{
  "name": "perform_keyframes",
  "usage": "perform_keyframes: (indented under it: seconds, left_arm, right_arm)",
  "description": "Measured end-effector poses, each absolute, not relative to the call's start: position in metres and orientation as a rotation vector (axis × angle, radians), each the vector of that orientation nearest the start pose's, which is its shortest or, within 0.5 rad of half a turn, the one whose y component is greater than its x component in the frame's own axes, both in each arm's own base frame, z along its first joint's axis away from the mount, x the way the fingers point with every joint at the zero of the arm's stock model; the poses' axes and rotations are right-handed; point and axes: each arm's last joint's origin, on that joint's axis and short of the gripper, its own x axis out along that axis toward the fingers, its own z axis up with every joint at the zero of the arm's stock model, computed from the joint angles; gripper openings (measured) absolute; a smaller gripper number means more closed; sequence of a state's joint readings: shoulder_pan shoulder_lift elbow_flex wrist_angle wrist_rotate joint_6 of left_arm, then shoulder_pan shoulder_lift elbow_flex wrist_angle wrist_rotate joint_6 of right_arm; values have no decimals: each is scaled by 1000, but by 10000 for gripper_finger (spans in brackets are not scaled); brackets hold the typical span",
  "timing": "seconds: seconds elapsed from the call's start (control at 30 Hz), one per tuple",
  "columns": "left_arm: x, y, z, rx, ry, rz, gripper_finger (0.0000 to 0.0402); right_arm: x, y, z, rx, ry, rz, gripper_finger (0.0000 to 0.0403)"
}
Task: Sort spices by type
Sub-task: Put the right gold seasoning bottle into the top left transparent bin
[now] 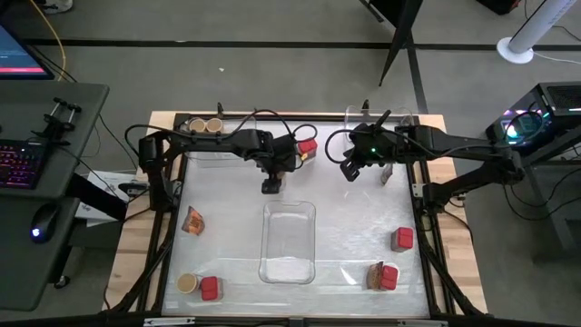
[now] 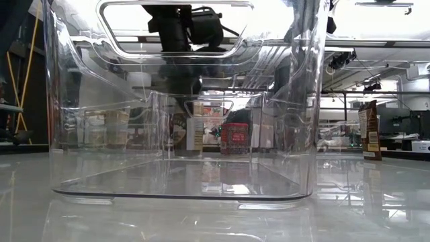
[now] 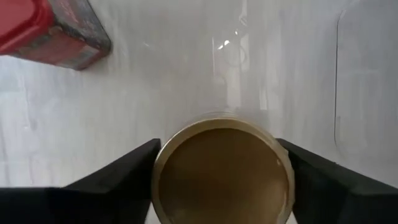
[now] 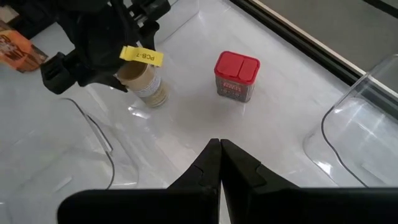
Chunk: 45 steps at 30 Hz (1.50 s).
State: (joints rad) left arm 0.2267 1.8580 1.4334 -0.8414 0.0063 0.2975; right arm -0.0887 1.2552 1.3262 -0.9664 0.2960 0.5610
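A round jar with a tan lid (image 3: 222,171) stands upright on the white table, between the far trays and the centre tray. My left gripper (image 1: 270,184) comes down over it and is closing on it; the right wrist view shows the jar (image 4: 147,87) under that gripper. A red boxy container (image 4: 237,76) stands beside it, toward the far edge. My right gripper (image 4: 219,148) hangs shut and empty above the table's far right part (image 1: 349,171). My left gripper has the jar's lid rim (image 3: 159,174) between its two fingers, one on each side. The fingers come from above, pointing steeply down. The jar is upright, its bottom (image 4: 156,99) on the table.
A clear tray (image 1: 289,263) lies mid-table; others stand at the far edge (image 1: 238,120) and far right (image 1: 407,118). Two jars (image 1: 205,125) sit far left. A foil packet (image 1: 192,220), a jar (image 1: 187,283) and red containers (image 1: 210,289) (image 1: 402,239) are scattered nearer.
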Motion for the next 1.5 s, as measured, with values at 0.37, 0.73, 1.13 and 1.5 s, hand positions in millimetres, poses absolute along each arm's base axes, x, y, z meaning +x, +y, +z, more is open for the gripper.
perform_keyframes:
  seconds: [0.37,0.73,1.13,1.5]
  left_arm:
    - [331,98,290,31,1133,116,239]
    - [217,140,357,-208,961,760,239]
    - [187,196,275,-536,915,957,239]
    - [197,214,243,-547,1014,1005,239]
  right_arm:
    - [236,-30,357,423,769,-595,0]
    - [238,-41,360,451,716,-628,0]
    - [243,-44,365,475,641,-605,0]
    - [243,-44,365,483,637,-606,0]
